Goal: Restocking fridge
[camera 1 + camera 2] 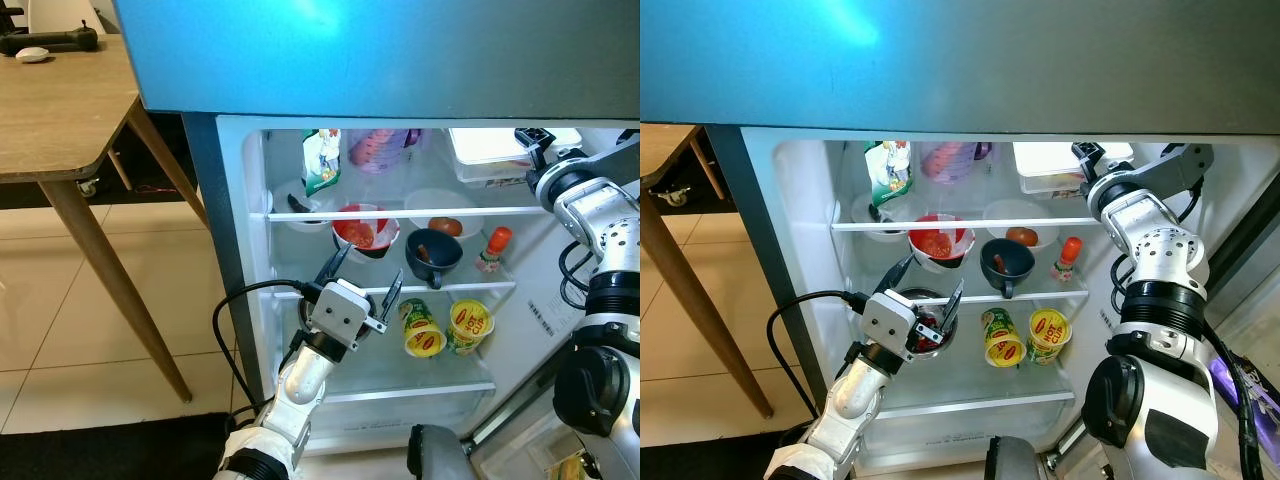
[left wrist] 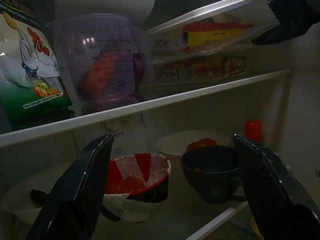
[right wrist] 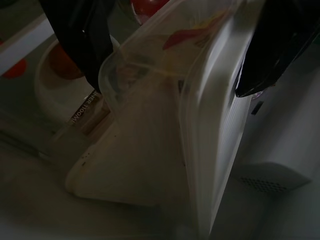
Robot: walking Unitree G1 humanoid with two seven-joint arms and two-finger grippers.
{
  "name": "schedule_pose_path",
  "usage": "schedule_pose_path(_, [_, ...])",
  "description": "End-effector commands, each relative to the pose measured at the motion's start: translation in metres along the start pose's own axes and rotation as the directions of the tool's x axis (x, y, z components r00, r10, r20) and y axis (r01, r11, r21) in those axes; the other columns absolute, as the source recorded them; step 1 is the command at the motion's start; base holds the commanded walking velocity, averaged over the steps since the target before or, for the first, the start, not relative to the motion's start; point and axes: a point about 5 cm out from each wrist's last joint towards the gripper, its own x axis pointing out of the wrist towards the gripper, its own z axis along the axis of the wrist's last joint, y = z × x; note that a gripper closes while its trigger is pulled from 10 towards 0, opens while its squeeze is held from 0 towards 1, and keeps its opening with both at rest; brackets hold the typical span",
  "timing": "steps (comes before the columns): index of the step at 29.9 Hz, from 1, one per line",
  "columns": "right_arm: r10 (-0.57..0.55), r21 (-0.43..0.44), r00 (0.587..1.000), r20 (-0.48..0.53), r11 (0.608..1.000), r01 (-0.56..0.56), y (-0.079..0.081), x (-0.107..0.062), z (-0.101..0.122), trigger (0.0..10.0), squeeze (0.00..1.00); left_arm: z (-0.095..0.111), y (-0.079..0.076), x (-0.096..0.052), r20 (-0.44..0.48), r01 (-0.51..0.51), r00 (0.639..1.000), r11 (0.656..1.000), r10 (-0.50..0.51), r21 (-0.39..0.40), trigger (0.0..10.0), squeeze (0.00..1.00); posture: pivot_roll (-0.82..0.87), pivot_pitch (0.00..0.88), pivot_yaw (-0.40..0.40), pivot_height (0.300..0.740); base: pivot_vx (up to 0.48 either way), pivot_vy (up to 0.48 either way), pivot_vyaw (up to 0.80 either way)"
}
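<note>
A: Right tool?
B: Fingers straddle the clear lidded plastic container on the fridge's top shelf; contact unclear.
A: Left tool?
B: Fingers wide apart, empty, before the red-and-white bowl.

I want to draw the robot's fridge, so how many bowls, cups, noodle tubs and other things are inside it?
Bowls: 4 (red and white bowl, white bowl with a tomato, white bowl at the left, metal bowl)
Dark mug: 1
Noodle tubs: 2
Red-capped bottle: 1
Chicken bag: 1
Purple measuring jug: 1
Clear box: 1
Total: 11
</note>
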Motion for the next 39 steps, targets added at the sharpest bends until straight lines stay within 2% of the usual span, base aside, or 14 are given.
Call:
schedule_pose_path(1, [-0.093, -0.033, 0.996, -0.009, 0.995, 0.093, -0.016, -0.003, 0.002, 10.0, 0.31, 0.001, -0.007, 0.001, -0.003, 0.003, 1.000, 1.000, -0.003, -0.026, 10.0, 0.00, -0.11, 0.000, -0.077, 0.550, 0.000, 0.000, 0.00])
schedule_pose_path(5, [-0.104, -0.037, 0.995, -0.005, 0.994, 0.103, -0.018, -0.004, 0.004, 10.0, 0.31, 0.001, -0.007, 0.001, -0.002, 0.003, 1.000, 1.000, -0.003, -0.026, 10.0, 0.00, -0.11, 0.000, -0.077, 0.550, 0.000, 0.000, 0.00])
schedule_pose_path(11, [-0.155, -0.056, 0.988, -0.010, 0.986, 0.154, -0.030, -0.007, 0.008, 10.0, 0.31, 0.001, -0.008, 0.001, -0.003, 0.006, 1.000, 1.000, -0.006, -0.029, 10.0, 0.00, -0.12, 0.000, -0.075, 0.550, 0.000, 0.000, 0.00])
schedule_pose_path(27, [-0.155, -0.064, 0.988, -0.006, 0.986, 0.155, -0.035, -0.014, 0.021, 10.0, 0.31, 0.001, -0.009, 0.002, 0.000, 0.007, 1.000, 0.999, -0.007, -0.032, 10.0, 0.00, -0.11, 0.000, -0.075, 0.550, 0.000, 0.000, 0.00])
schedule_pose_path(39, [-0.149, -0.108, 0.988, -0.038, 0.984, 0.144, -0.037, -0.018, 0.024, 10.0, 0.31, 0.001, -0.010, 0.002, 0.000, 0.007, 1.000, 0.999, -0.007, -0.032, 10.0, 0.00, -0.12, 0.000, -0.078, 0.550, 0.000, 0.000, 0.00])
